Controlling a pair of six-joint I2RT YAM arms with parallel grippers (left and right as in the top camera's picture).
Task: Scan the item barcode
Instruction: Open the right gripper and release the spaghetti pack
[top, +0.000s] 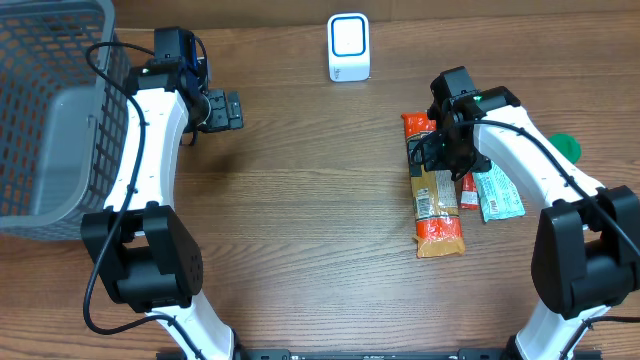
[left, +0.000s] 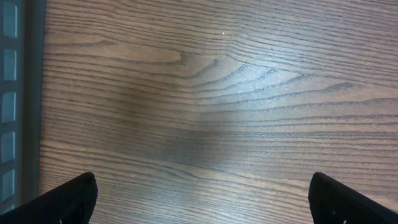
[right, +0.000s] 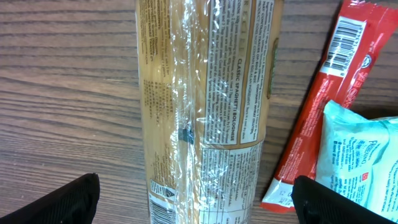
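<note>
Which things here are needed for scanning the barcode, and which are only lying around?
For the job: spaghetti packet, white scanner, right gripper.
Lying about: red packet, teal packet, grey basket, green object.

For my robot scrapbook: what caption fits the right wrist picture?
Open right tool above a spaghetti packet, red wrapper and teal packet beside it.

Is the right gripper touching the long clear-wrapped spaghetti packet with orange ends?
Apart. The right wrist view shows the right gripper open, its fingertips clear of the long clear-wrapped spaghetti packet, with a visible gap on each side.
</note>
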